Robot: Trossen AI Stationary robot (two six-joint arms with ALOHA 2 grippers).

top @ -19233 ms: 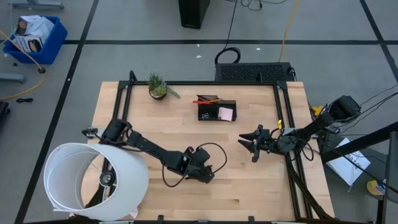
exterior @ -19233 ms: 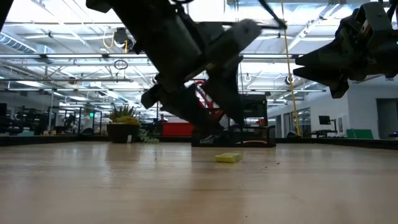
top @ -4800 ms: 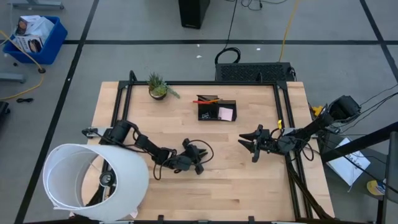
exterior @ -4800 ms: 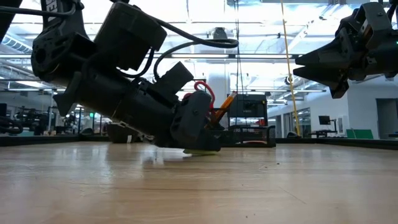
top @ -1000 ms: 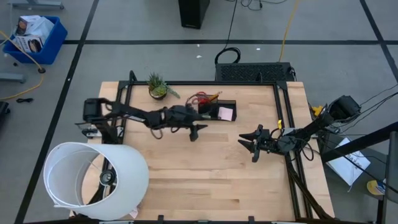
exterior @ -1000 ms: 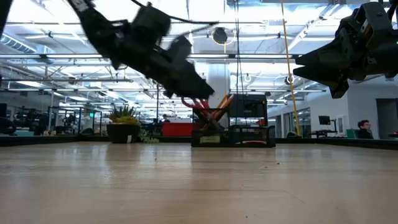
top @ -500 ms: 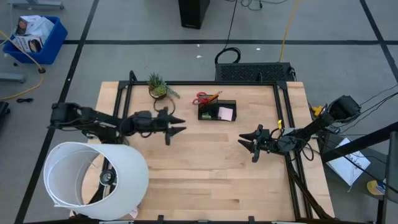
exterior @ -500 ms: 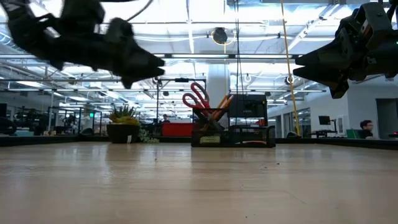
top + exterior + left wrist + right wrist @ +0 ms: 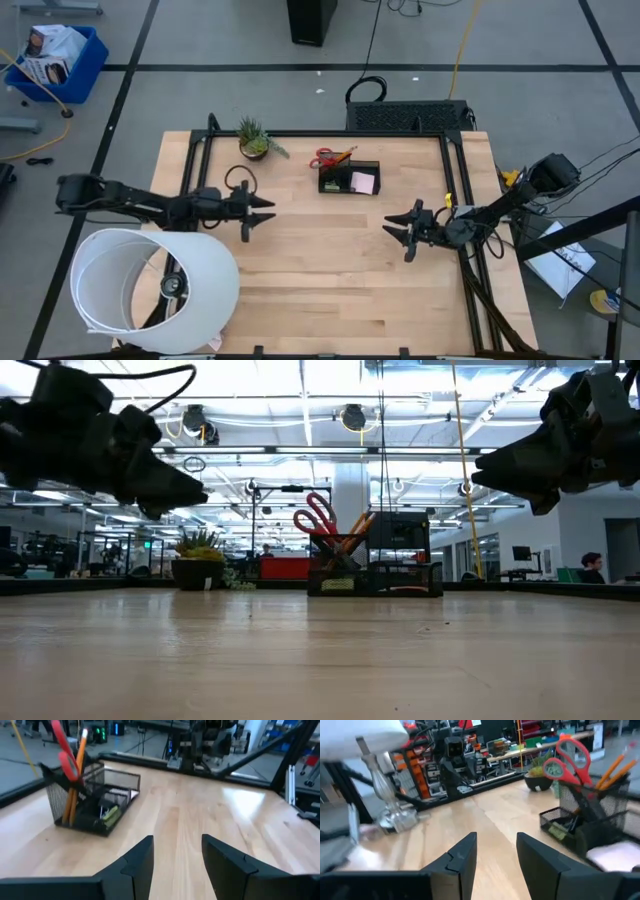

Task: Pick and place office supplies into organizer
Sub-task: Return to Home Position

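The black mesh organizer (image 9: 348, 178) stands near the table's far edge. Red-handled scissors (image 9: 323, 157) and an orange pencil (image 9: 342, 155) stick up out of its taller compartment, handles up in the low view (image 9: 318, 515). The pink sticky-note pad (image 9: 364, 182) and the yellow-green piece (image 9: 111, 815) lie in the lower compartment. My left gripper (image 9: 262, 215) hovers open over the table's left half, pointing right, well short of the organizer (image 9: 90, 800). My right gripper (image 9: 395, 228) waits open to the organizer's right, nearer the near edge, holding nothing (image 9: 495, 855).
A small potted green plant (image 9: 255, 140) stands at the far edge, left of the organizer. A large white cylinder (image 9: 150, 290) lies over the table's near left corner. Black frame rails (image 9: 450, 190) run along the table's sides. Bare wood (image 9: 330, 280) lies between the two grippers.
My left gripper has drawn back from beside the organizer toward the table's left edge, staying above the table and pointing right. The scissors and pencil stay standing in the organizer. My right arm has kept still.
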